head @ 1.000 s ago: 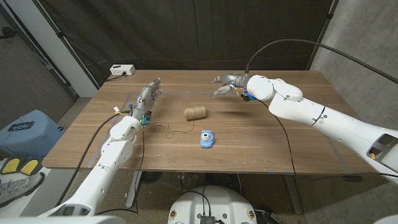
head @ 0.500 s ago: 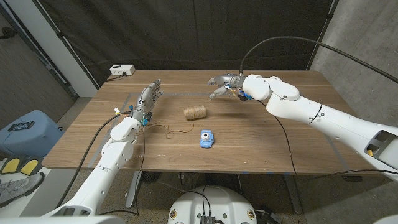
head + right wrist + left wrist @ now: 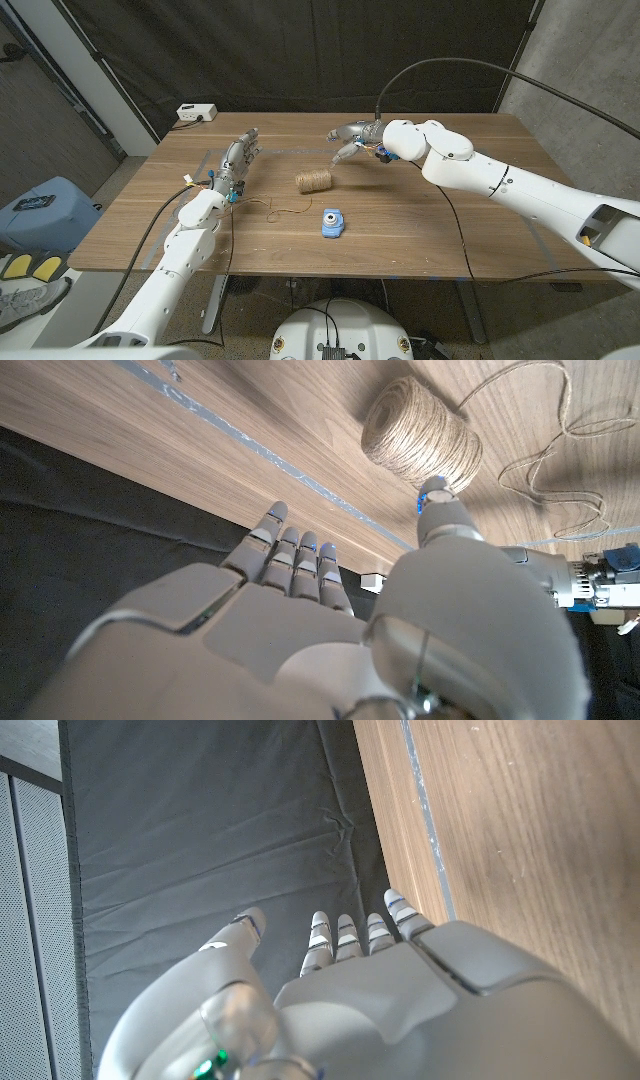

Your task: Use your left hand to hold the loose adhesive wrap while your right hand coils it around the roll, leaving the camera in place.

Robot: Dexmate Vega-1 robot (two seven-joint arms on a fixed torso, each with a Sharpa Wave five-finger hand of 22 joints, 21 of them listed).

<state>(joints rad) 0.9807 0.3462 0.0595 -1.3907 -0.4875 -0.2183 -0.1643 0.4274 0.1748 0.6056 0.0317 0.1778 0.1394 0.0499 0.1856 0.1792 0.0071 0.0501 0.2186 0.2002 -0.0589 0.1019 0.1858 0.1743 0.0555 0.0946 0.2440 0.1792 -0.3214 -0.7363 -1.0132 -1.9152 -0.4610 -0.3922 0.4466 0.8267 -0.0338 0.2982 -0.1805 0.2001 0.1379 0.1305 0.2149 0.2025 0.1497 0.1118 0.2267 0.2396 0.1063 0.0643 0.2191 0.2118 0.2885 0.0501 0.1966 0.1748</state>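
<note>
R hand point(image 3: 347, 135) is hovering open & empty just far-right of twine roll point(image 3: 314, 181) mid-table, roll's axis lying left-right w/ loose string point(image 3: 283, 208) trailing near-left toward open L hand point(image 3: 238, 158), camera point(image 3: 332, 222) sitting near-right.

Twine roll point(image 3: 314, 181) lies on its side, loose strand point(image 3: 283, 209) seemingly trailing toward left hand.

Left hand point(image 3: 400, 990), fingers extended together, beside wooden table point(image 3: 520, 830), dark curtain point(image 3: 200, 830).

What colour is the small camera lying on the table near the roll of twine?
Blue, with a pale lens ring; the camera shows best in the head view.
</note>
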